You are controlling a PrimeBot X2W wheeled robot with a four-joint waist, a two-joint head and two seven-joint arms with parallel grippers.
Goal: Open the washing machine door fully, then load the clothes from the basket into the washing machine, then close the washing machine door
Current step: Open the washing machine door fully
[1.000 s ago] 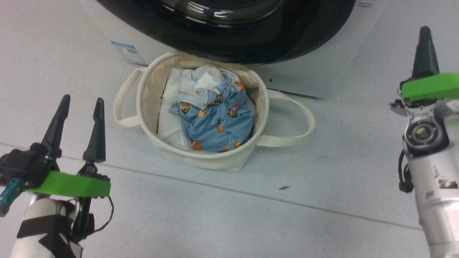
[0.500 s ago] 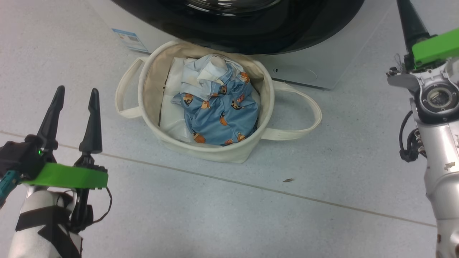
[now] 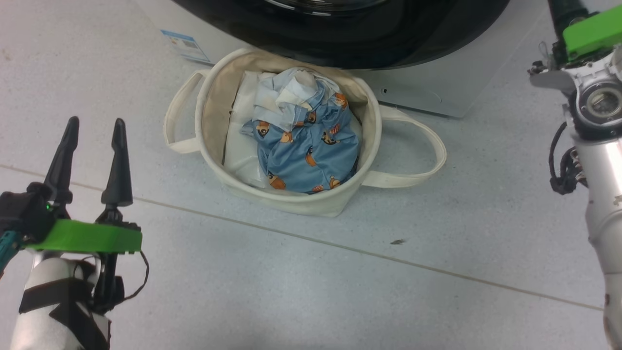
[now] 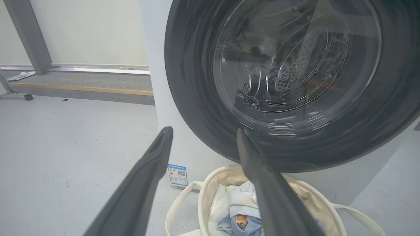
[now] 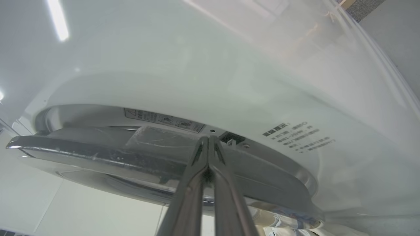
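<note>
Over on the left, the left gripper (image 3: 95, 121) hangs above the floor (image 3: 311, 291) with its two fingers spread apart and nothing between them, well apart from the basket (image 3: 216, 112). The basket sits on the floor right at the foot of the washing machine (image 3: 427, 92), partly under the overhang of the door (image 3: 388, 24). The clothes (image 3: 306, 150) are bunched up inside it, blue with little bears, lying beside a plain white bundle (image 3: 243, 146). Nothing has been lifted out, from what I can see.

The door looks to be standing slightly ajar from the front of the machine, the steel drum showing only through its glass. On the right, the right gripper (image 5: 207, 141) has its fingers pressed tight together, holding nothing, with the tips up at the door's edge, near the small latch slot. I can't tell whether they are touching the rim or just short of it.

So I'd say the job is barely begun: opening the door is the step in hand, and loading and closing all remain.
</note>
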